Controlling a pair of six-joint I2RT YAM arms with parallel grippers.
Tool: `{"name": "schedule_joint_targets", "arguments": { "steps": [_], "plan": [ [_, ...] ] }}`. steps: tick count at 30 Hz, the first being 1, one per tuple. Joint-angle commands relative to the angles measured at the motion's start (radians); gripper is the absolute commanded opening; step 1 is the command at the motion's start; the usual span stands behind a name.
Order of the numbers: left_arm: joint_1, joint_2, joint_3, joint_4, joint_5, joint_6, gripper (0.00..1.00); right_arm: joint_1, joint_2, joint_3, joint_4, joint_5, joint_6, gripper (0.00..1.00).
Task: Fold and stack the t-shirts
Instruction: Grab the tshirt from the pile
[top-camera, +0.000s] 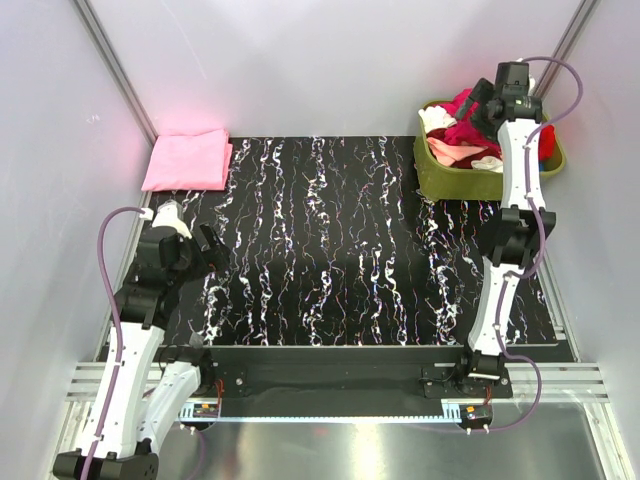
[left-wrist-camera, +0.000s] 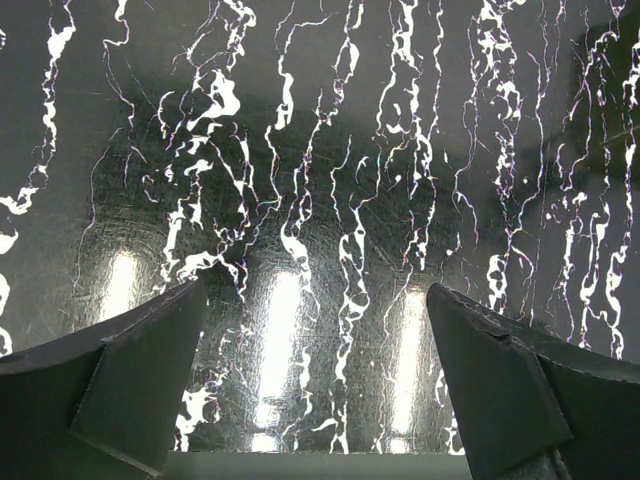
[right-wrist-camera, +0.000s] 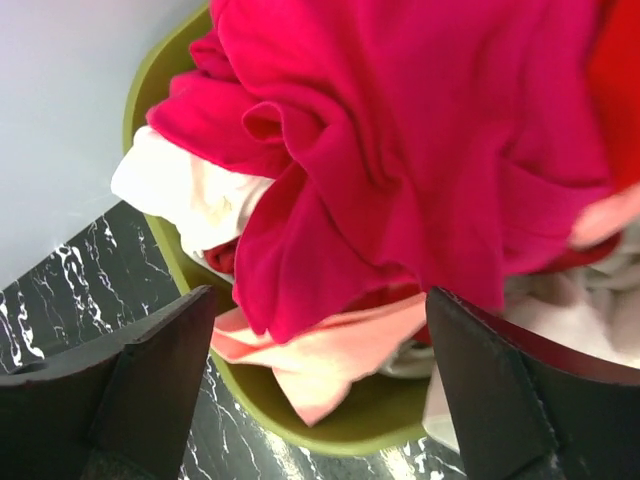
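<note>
Right gripper (right-wrist-camera: 318, 335), jaws spread, above magenta t-shirt (right-wrist-camera: 400, 150), basket (right-wrist-camera: 350, 430) mostly covered

Folded t-shirt (top-camera: 187, 160) lies on far left corner of table (top-camera: 330, 250). Basket (top-camera: 437, 178) sits far right, heap of t-shirts (top-camera: 462, 135) in it, my right gripper (right-wrist-camera: 318, 300) above. My left gripper (left-wrist-camera: 315, 295) over table, near left.

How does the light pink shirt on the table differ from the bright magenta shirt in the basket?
The light pink shirt is folded flat; the magenta shirt is crumpled. The light pink shirt lies on the table, far left; the magenta shirt sits on other shirts in the green basket, far right. The open right gripper hangs over the magenta shirt; none is over the light pink shirt. Both are plain cloth.
</note>
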Motion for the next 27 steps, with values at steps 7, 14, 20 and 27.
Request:
{"name": "schedule_joint_targets", "arguments": {
  "steps": [7,14,20,27],
  "plan": [
    [-0.003,-0.013,0.007,0.036,-0.034,-0.003,0.99,0.007,0.070,0.042,0.063,-0.089,-0.021,0.70],
    [-0.003,-0.016,0.007,0.035,-0.040,-0.005,0.99,0.007,0.008,0.043,0.089,-0.095,-0.010,0.00],
    [-0.003,-0.025,0.006,0.036,-0.044,-0.007,0.99,0.061,-0.143,0.149,0.164,-0.399,-0.036,0.00],
    [-0.005,-0.027,0.007,0.031,-0.060,-0.008,0.99,0.105,-0.486,0.030,0.627,-0.928,0.293,0.00]
  ]
}}
